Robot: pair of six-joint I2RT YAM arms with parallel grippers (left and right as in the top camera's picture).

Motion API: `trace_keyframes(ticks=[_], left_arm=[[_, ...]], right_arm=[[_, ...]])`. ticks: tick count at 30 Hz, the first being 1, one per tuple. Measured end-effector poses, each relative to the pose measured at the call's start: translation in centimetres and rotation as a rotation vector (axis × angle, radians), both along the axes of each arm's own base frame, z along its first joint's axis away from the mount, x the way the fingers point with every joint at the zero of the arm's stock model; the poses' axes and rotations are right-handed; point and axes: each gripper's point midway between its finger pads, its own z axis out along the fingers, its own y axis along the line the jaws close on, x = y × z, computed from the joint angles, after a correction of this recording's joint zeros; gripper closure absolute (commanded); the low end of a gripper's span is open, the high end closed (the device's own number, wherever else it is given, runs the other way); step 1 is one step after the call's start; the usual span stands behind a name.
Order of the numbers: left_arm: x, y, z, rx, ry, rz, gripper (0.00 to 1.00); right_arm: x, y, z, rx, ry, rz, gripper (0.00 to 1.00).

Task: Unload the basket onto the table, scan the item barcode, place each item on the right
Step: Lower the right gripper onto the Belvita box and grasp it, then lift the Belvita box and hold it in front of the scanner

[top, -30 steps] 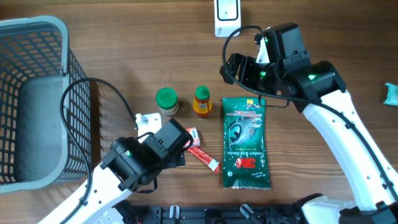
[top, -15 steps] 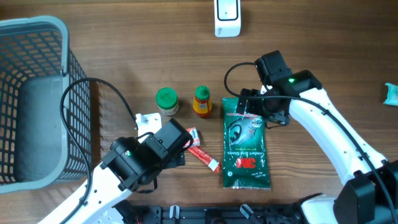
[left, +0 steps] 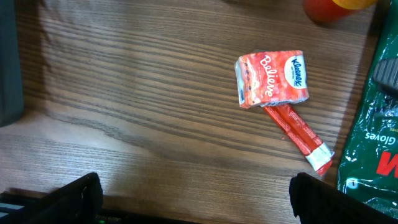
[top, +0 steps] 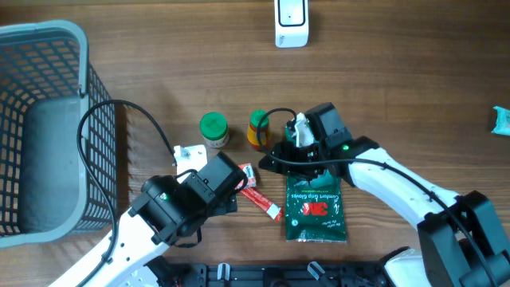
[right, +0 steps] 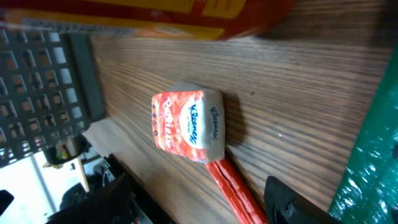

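A white scanner stands at the table's far edge. On the wood lie a green glove package, a red tissue pack and a red stick sachet. A green-lidded jar and an orange bottle stand behind them. My right gripper reaches left over the package's top, low, open. In the right wrist view the tissue pack lies just ahead and the stick sachet runs between the parted fingers, ungripped. My left gripper is open over bare wood, short of the tissue pack.
A grey plastic basket fills the left side. A teal scrap lies at the right edge. The left arm sits at the front, with a cable looping toward the basket.
My right arm swung from near the scanner down and left across the glove package's top, ending low beside the tissue pack. The left arm stayed put.
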Motion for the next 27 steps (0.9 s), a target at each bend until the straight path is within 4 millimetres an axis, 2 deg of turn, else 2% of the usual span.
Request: trace_keyframes(ticks=[4, 7, 9, 12, 16, 18, 19, 24, 27], left_arm=[[0.0, 0.0, 0.0, 0.0, 0.0, 0.0, 0.0], [0.0, 0.0, 0.0, 0.0, 0.0, 0.0, 0.0], [0.0, 0.0, 0.0, 0.0, 0.0, 0.0, 0.0], [0.0, 0.0, 0.0, 0.0, 0.0, 0.0, 0.0], [0.0, 0.0, 0.0, 0.0, 0.0, 0.0, 0.0], [0.0, 0.0, 0.0, 0.0, 0.0, 0.0, 0.0], [0.0, 0.0, 0.0, 0.0, 0.0, 0.0, 0.0], [0.0, 0.0, 0.0, -0.001, 0.0, 0.0, 0.0], [0.0, 0.0, 0.0, 0.0, 0.0, 0.0, 0.0]], right_arm=[[-0.9, 1.4, -0.4, 0.001, -0.003, 0.003, 0.31], [-1.6, 3.3, -0.7, -0.011, -0.024, 0.007, 0.33], [-1.6, 4.2, -1.7, -0.03, -0.012, -0.019, 0.36], [-0.8, 4.4, -3.6, -0.054, 0.017, -0.08, 0.38], [0.5, 5.0, -5.0, -0.039, 0.028, -0.14, 0.49], [0.7, 5.1, -5.1, -0.033, 0.033, -0.158, 0.64], [0.7, 5.1, -5.2, -0.033, 0.043, -0.166, 0.67], [0.4, 5.3, -5.2, -0.035, 0.055, -0.166, 0.64], [-0.2, 5.8, -5.4, -0.051, 0.053, -0.162, 0.67]])
